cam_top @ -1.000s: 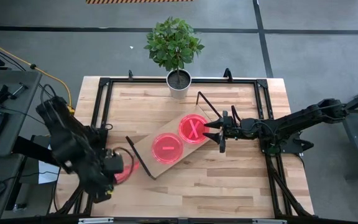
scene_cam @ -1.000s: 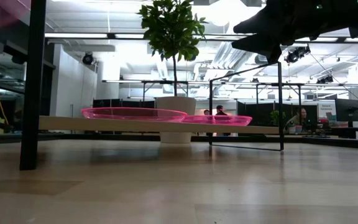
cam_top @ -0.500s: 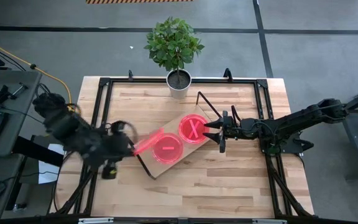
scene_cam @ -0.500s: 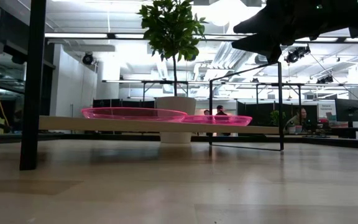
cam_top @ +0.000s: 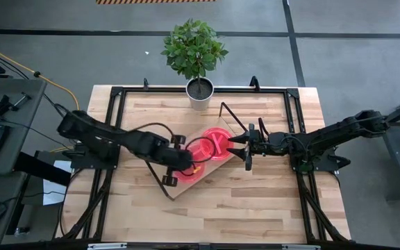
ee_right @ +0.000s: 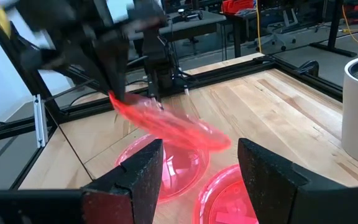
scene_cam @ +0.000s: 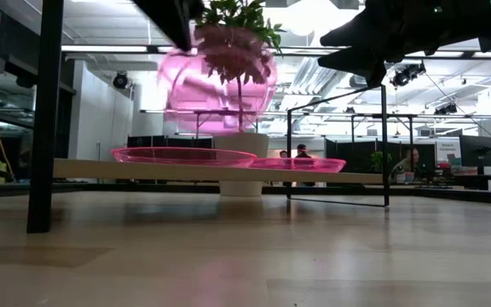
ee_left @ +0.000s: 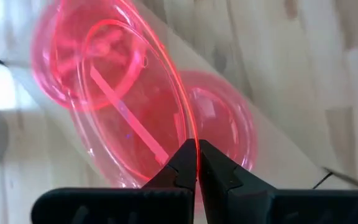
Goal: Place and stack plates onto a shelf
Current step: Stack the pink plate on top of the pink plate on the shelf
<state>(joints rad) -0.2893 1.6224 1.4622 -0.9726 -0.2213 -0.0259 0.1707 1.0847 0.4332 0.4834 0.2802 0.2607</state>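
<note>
My left gripper (cam_top: 185, 158) is over the shelf (cam_top: 207, 170), shut on a translucent pink plate (cam_top: 200, 148). That plate hovers tilted (scene_cam: 220, 81) above two more pink plates resting flat on the light-wood board: one near the shelf's left end (scene_cam: 181, 156), one near its right end (cam_top: 217, 141). A fourth plate is not in view. My right gripper (cam_top: 243, 147) waits open at the shelf's right end, above the board, its fingers (ee_right: 143, 171) pointing at the plates. My left gripper pinches the held plate by its rim (ee_left: 188, 124) between the two fingertips (ee_left: 185, 163). The fingers come in from the table's left side. The plate is lifted clear and tilted, sticking out beyond the fingers over the two plates on the shelf (ee_right: 166, 124).
A potted plant in a white pot (cam_top: 200, 94) stands at the table's far edge, behind the shelf. A black metal frame (cam_top: 113, 104) runs around the tabletop. The shelf's wire legs (scene_cam: 382, 145) stand at each end. Bare tabletop lies near of the shelf (cam_top: 228, 208).
My left arm has swung from the table's near-left corner toward the shelf, carrying the plate lifted. The plate now hangs tilted over the two plates on the board. The grip has stayed shut.
</note>
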